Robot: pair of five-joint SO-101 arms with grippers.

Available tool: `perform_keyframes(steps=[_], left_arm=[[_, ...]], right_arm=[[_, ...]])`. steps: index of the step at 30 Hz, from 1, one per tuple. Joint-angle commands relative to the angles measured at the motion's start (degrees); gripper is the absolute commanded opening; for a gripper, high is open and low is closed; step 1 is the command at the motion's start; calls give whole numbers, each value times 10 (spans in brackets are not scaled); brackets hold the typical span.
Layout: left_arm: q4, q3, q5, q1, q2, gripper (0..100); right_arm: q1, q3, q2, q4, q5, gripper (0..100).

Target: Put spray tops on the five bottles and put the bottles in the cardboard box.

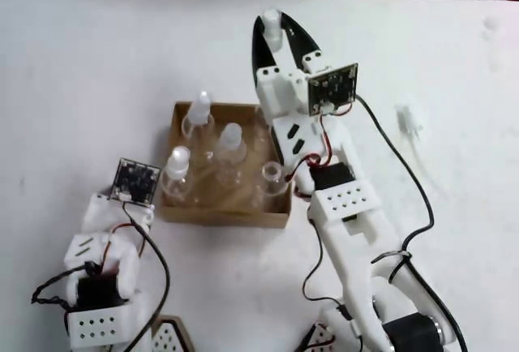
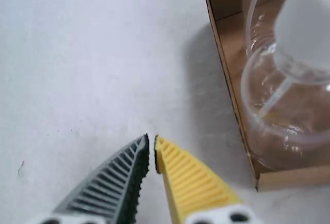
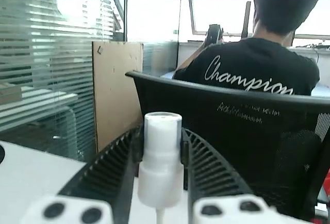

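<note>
Pinching spray top (image 3: 161, 154): right fingers (image 3: 105, 171)

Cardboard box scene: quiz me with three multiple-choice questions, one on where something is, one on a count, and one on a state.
1. Where is the spray top that the right gripper holds?
A. beyond the cardboard box's far side
B. inside the box
C. by the box's near wall
2. How many bottles in the box wear tops?
A. one
B. three
C. five
3. How is the left gripper?
A. shut, empty
B. wide open
C. shut on a bottle
Answers: 1 A, it is pinched past the far wall; 2 B, three white tops stand there; 3 A, its fingers meet over bare table.
</note>
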Motion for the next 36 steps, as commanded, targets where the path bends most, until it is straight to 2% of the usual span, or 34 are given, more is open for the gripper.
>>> perform_keyframes(steps=[1,13,25,31,36], left_arm=[[4,-1,-6,7,-3,21],[4,-1,-6,7,-3,21],[4,-1,-6,7,-3,21],[3,-1,-6,7,-3,21],[3,-1,-6,7,-3,21]], right_arm=[[7,30,-8,-13,-4,16],[12,119,-8,-13,-4,22],[11,140,-8,-13,-6,24],[4,156,-9,-13,-6,175],[-3,166,-15,-13,-6,159]])
